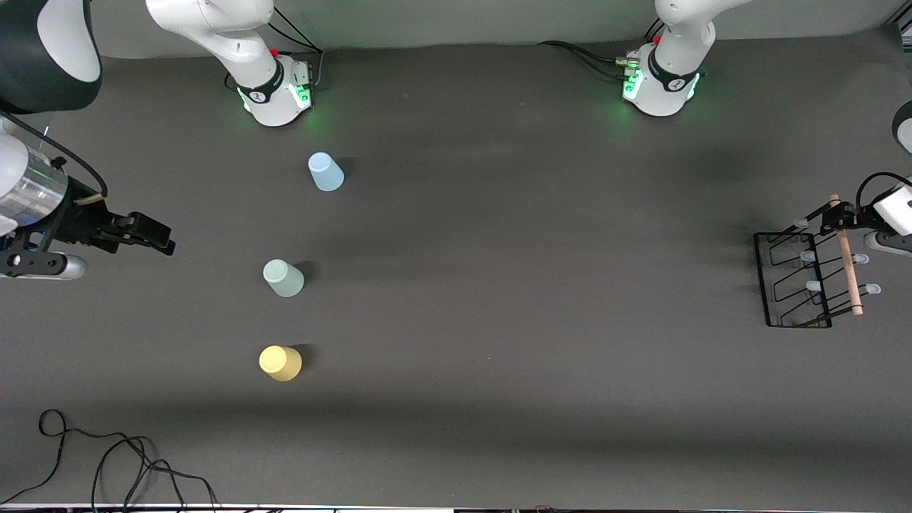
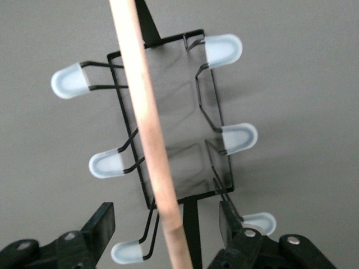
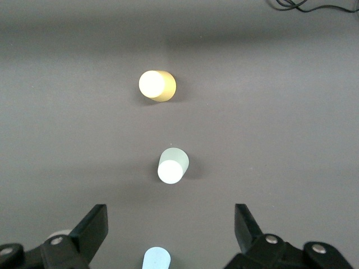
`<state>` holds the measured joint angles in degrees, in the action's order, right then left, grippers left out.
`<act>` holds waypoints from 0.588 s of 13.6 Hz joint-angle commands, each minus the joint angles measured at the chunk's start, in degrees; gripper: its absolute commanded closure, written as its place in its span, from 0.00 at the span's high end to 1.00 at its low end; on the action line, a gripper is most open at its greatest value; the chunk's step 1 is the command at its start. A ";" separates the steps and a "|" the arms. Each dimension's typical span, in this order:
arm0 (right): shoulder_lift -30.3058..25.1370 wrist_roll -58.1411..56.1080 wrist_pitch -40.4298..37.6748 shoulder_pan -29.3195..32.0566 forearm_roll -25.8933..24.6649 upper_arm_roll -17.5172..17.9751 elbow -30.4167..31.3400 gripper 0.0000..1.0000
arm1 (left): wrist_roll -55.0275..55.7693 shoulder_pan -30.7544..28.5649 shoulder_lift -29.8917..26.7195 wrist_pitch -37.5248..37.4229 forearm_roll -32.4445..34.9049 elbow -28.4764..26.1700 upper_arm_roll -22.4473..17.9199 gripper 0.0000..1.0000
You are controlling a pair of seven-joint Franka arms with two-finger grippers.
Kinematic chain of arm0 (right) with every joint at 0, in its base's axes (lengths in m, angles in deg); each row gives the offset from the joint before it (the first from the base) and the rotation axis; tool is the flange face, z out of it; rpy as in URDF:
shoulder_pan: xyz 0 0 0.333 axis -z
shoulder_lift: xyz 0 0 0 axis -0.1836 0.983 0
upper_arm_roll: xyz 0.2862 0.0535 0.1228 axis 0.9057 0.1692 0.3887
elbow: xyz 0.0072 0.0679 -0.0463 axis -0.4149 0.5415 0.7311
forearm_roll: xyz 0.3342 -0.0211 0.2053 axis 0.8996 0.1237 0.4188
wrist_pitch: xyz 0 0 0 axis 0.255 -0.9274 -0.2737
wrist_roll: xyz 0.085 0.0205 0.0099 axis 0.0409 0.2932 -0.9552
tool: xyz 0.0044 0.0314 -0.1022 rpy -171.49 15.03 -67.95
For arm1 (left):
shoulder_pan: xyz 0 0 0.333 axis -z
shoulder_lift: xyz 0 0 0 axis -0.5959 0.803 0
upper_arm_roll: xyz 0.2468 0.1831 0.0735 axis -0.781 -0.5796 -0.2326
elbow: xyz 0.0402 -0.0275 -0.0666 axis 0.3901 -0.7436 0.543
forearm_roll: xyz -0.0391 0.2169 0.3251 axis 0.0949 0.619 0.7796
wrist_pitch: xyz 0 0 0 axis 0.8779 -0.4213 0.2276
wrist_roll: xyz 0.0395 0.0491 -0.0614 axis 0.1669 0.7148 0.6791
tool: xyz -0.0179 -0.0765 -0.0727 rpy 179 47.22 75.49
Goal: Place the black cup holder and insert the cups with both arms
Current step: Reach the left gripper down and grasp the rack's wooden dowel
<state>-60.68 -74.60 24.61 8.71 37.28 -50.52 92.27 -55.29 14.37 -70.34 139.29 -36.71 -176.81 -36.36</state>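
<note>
While the left gripper (image 2: 165, 230) hangs w/ jaws apart astride the black cup holder's (image 1: 798, 278) wooden rod (image 2: 148, 134) at 3 o'clock, the right gripper (image 3: 168, 230) waits spread at 9; blue cup (image 1: 325, 172), mint cup (image 1: 283, 278), yellow cup (image 1: 280, 363) stand upside down.

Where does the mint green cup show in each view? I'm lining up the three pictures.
Front view: the mint green cup stands upside down on the table, middle of the cup row, between the light blue cup and the yellow cup.
Left wrist view: not in it; only the black cup holder shows.
Right wrist view: the same cup, near the middle.
Shared landmark: the yellow cup in the front and right wrist views.
</note>
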 commanded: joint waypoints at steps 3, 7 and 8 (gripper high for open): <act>2.43 0.58 0.80 -0.24 0.38 0.38 0.96 1.00 | 4.67 2.08 -0.41 0.19 0.63 0.09 -0.12 0.07; 1.38 0.49 7.27 -0.15 0.91 0.20 7.97 1.00 | 4.59 1.82 -0.15 0.63 0.63 0.26 -0.12 0.00; 0.42 0.49 11.05 -0.24 1.00 0.20 11.65 1.00 | 4.58 1.73 -0.32 -0.32 0.63 0.96 -0.12 0.00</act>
<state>-57.58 -74.60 29.76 8.63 37.50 -50.19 97.04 -51.43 15.86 -70.34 139.52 -36.68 -176.69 -36.21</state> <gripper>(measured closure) 0.000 0.833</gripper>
